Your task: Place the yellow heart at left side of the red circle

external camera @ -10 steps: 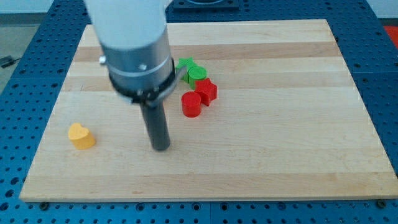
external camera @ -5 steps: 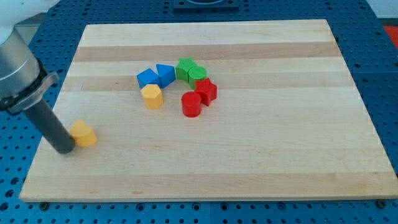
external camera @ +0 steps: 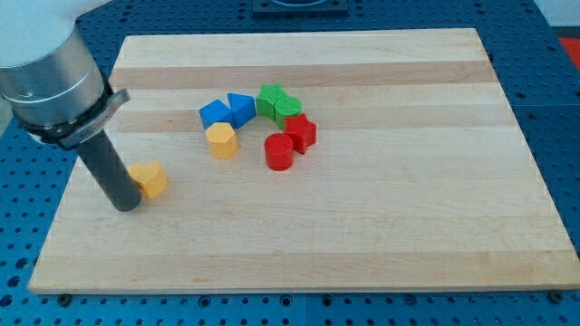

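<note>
A pale wooden surface (external camera: 381,226) lies on a blue perforated bench (external camera: 562,109), seen from above and slightly in front. The red circle (external camera: 279,152), a short upright cylinder with a flat round top, stands a little toward the view's left of the surface's middle and serves here as the landmark.

The yellow heart (external camera: 149,179) is a small, thick, orange-yellow block with two rounded lobes and a flat top. It lies well apart from the red circle, toward the view's left and slightly toward the view's bottom, with bare wood between them.

The tool is a straight dark rod with no jaws, so it has nothing to open or close and holds nothing. It hangs from a grey cylindrical arm end (external camera: 50,77) at the view's upper left. My tip (external camera: 126,206) rests on the wood just beside the yellow heart, on the side facing away from the red circle, and seems to touch it.

Just beside the red circle, up and to the view's right, sits a red star-shaped block (external camera: 301,132), close enough to seem touching. Above that are two green blocks (external camera: 278,101), shapes hard to tell. To the view's left of the red circle stands a yellow hexagonal block (external camera: 221,140), and above that two blue blocks (external camera: 227,110), one wedge-like.
</note>
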